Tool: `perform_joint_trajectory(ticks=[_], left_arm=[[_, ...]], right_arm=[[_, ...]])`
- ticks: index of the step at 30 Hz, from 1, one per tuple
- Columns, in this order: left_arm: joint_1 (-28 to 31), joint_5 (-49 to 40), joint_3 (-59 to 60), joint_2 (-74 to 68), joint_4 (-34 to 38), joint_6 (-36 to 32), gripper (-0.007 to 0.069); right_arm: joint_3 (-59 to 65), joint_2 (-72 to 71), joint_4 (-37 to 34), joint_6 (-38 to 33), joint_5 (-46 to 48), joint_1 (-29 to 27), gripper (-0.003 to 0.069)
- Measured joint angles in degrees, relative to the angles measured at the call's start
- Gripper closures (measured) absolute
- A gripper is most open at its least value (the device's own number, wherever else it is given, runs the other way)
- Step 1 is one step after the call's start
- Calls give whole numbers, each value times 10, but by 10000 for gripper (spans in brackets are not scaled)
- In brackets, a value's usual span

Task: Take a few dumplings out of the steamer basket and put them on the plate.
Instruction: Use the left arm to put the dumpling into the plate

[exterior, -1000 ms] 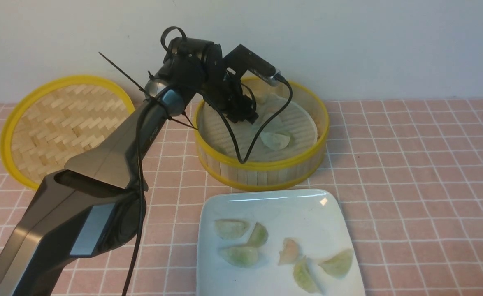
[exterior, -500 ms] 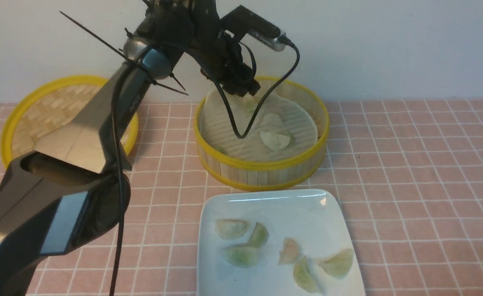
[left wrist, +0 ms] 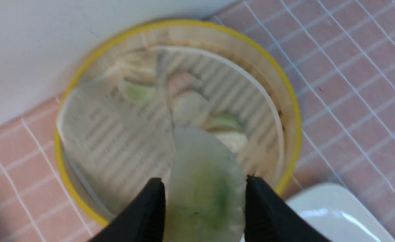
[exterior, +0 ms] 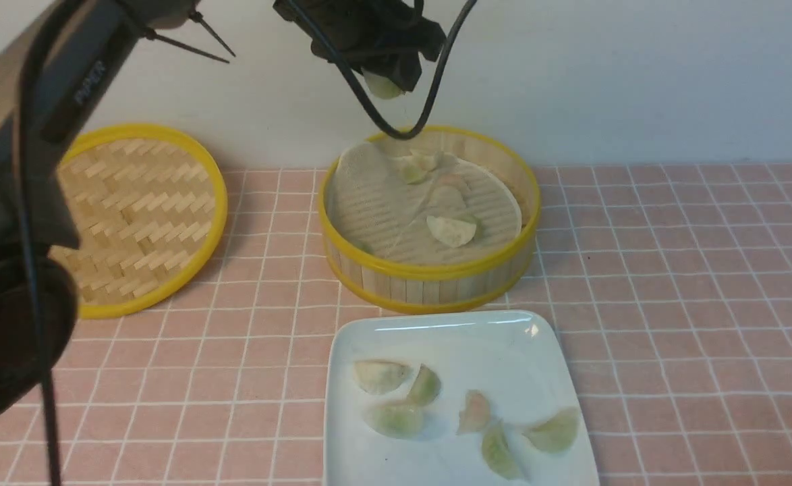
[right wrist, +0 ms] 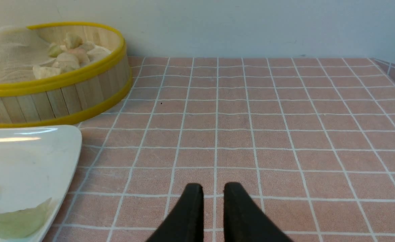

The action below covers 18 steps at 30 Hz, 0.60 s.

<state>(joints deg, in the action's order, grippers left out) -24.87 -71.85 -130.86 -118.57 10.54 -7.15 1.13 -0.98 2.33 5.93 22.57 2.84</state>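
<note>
Setting: robot test bench dressed as a kitchen. Evidence: surface (exterior: 672, 270) of pink squares with white grid lines against a plain pale wall (exterior: 639, 67). A black robot arm (exterior: 32, 121) trails a cable (exterior: 362, 94). Left end effector (exterior: 386, 81) grips a dumpling (exterior: 381, 88). Below it sits a bamboo steamer basket (exterior: 430, 283), with a white plate (exterior: 436, 322) nearer the robot and a woven lid (exterior: 139, 216) off to the left.

1 steamer basket (exterior: 430, 273), 1 plate (exterior: 504, 337), 1 lid (exterior: 139, 202); 6 dumplings (exterior: 380, 375) plated.

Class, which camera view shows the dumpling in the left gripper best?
Left wrist view: the held dumpling sits large and close in the left gripper. Front view shows it small, high up. Right wrist view misses it.
</note>
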Motion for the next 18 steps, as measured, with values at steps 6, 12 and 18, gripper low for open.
perform_joint_trajectory(ticks=[6, 12, 18], left_arm=[[-58, 3, 282, 140, 2, 1, 355], [-149, 51, 486, 205, 5, 1, 355], [-200, 160, 566, 183, 6, 1, 355]], right_arm=[[0, 0, 0, 0, 0, 0, 572], [0, 0, 0, 0, 0, 0, 572], [0, 0, 0, 0, 0, 0, 572]])
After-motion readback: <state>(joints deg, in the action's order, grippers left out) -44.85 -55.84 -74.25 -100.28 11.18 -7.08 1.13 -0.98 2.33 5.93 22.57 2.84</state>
